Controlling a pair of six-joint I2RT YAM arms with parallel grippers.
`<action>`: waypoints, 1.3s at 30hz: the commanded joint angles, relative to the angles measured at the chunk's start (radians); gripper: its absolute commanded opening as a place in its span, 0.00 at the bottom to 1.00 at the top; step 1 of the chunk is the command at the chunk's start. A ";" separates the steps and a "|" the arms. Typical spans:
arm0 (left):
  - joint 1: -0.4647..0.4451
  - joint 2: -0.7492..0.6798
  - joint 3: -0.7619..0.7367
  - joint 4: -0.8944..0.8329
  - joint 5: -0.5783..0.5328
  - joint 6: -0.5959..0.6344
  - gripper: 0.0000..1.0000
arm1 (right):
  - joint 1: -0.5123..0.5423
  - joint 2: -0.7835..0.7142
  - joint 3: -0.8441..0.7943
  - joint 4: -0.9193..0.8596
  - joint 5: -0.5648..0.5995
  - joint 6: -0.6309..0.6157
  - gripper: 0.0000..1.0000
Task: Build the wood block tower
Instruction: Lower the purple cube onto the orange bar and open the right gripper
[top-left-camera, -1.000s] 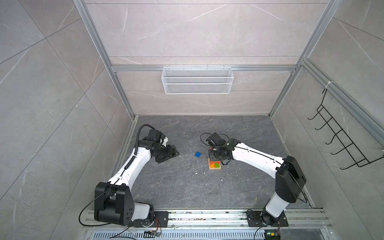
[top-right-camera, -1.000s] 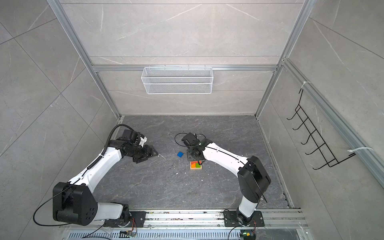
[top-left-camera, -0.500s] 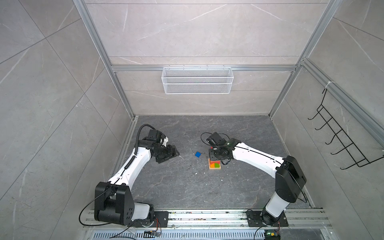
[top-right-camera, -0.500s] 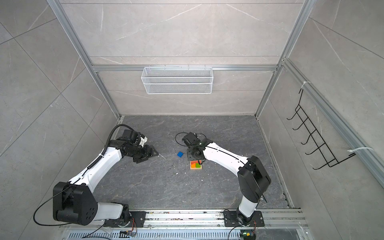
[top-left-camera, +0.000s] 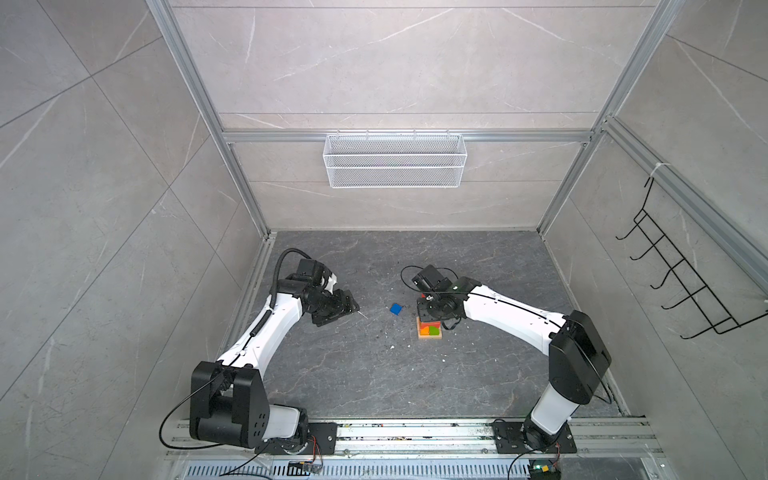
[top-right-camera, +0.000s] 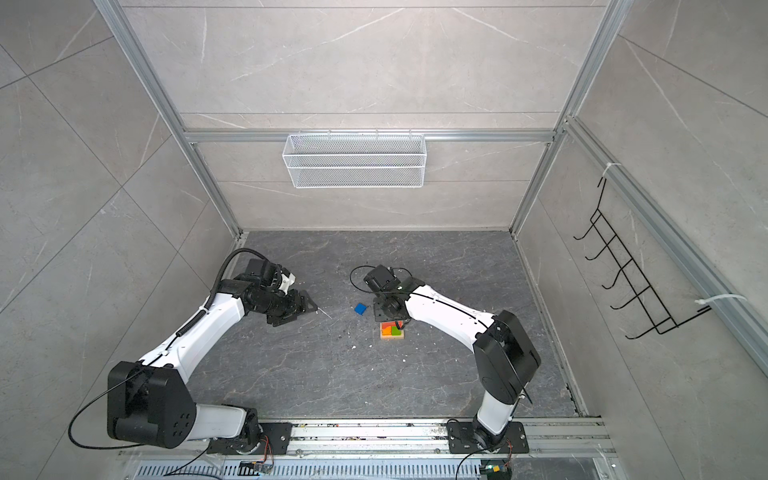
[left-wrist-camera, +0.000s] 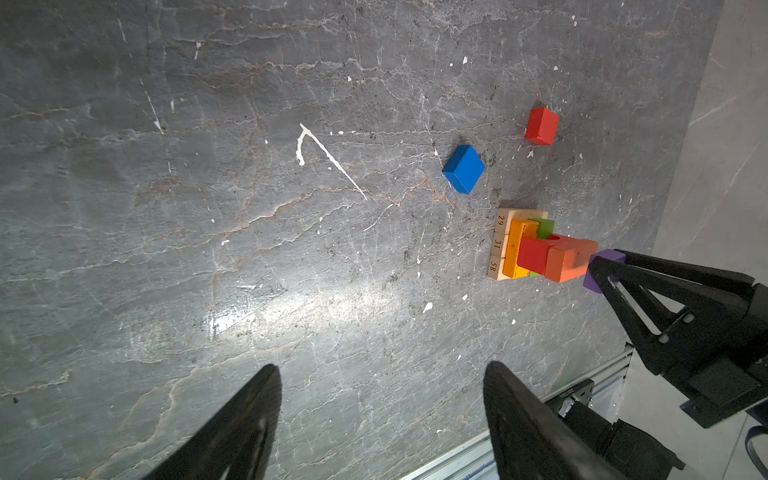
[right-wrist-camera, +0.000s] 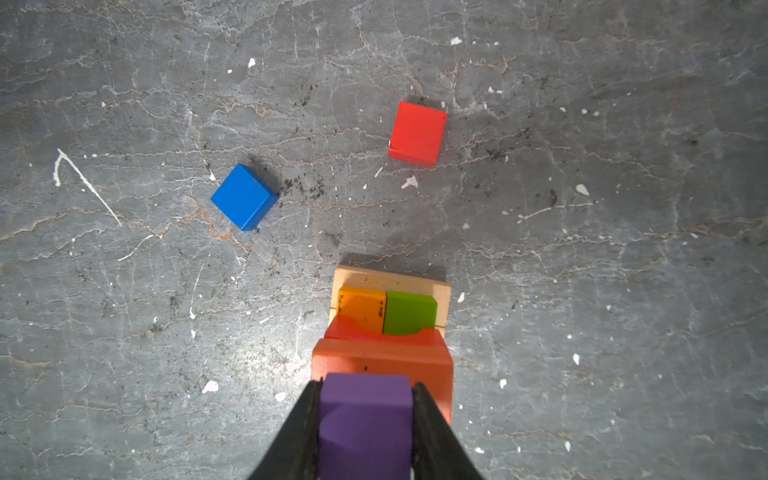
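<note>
The tower (right-wrist-camera: 390, 316) has a tan base, an orange and green layer, then red and orange-red bars (left-wrist-camera: 561, 259); it shows in both top views (top-left-camera: 430, 332) (top-right-camera: 391, 331). My right gripper (right-wrist-camera: 365, 384) is shut on a purple block (right-wrist-camera: 365, 419), held right at the top orange-red bar; I cannot tell whether the two touch. A blue cube (right-wrist-camera: 245, 196) (top-left-camera: 396, 308) and a red cube (right-wrist-camera: 417, 134) (left-wrist-camera: 541, 126) lie loose on the floor beyond the tower. My left gripper (left-wrist-camera: 382, 368) (top-left-camera: 353, 307) stands open and empty to the left of the blue cube.
The dark stone floor (top-left-camera: 374, 374) carries white flecks and a scratch mark (left-wrist-camera: 328, 158). A white wire basket (top-left-camera: 395, 160) hangs on the back wall and a black hook rack (top-left-camera: 681, 286) on the right wall. A metal rail (top-left-camera: 415, 432) runs along the front.
</note>
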 joint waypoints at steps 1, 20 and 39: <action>0.006 -0.001 0.003 0.013 0.024 -0.003 0.79 | -0.005 0.014 -0.022 0.001 0.000 -0.001 0.07; 0.006 -0.001 0.001 0.014 0.024 -0.003 0.79 | -0.004 0.024 -0.035 0.013 -0.007 0.007 0.08; 0.006 0.000 0.002 0.016 0.024 -0.003 0.79 | -0.004 0.026 -0.021 0.008 0.018 0.019 0.12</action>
